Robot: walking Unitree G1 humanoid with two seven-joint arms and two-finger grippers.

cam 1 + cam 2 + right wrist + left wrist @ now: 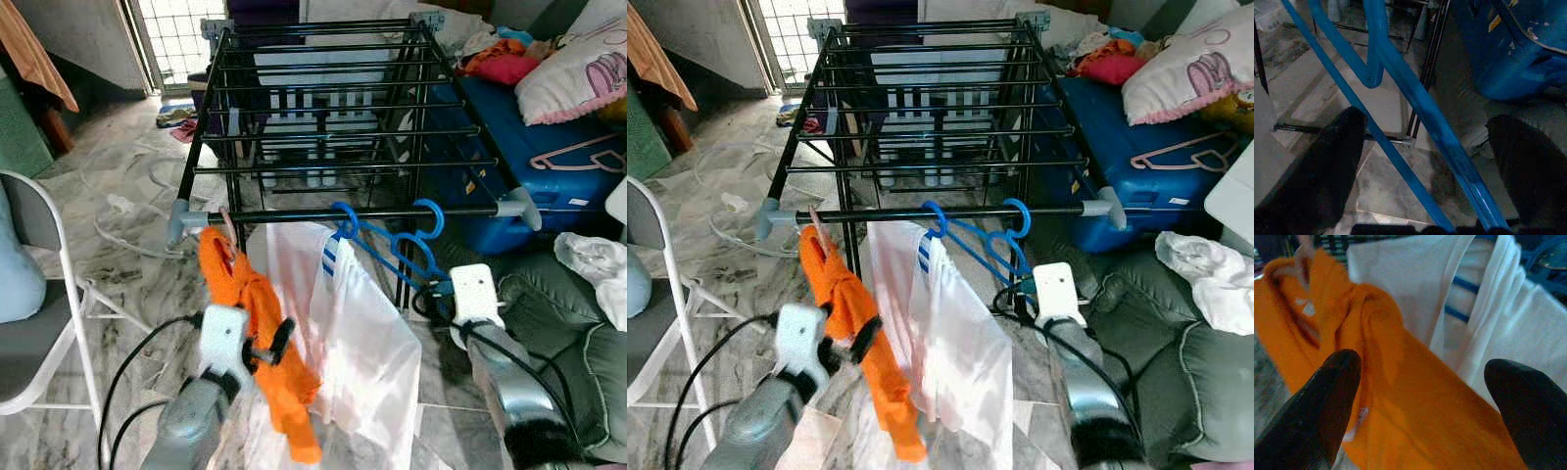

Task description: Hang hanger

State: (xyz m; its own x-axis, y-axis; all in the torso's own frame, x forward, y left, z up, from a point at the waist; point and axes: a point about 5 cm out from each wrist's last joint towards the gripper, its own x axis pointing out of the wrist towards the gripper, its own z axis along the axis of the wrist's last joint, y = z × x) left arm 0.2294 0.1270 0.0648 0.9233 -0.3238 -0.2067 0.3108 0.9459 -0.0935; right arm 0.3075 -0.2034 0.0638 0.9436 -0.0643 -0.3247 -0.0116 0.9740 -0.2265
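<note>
Blue plastic hanger (407,245), empty, hooked over the front rail of the black metal drying rack (323,117), near the rail's right end, with a second blue hanger (343,227) beside it carrying a white garment (353,333). Further left on the same rail hangs an orange garment (260,338) on a pale pink hanger (227,227). Right gripper (1425,166): fingers spread apart, the blue hanger's bars passing between them without being clamped. Left gripper (1425,406): fingers likewise apart, held up close to the orange garment, with the fabric between them. Surroundings: a grey folding chair (39,294) at the robot's left, and a blue plastic box (549,166) with a pink hanger (583,149) lying on it at the right, on a marble-patterned floor (127,176).
</note>
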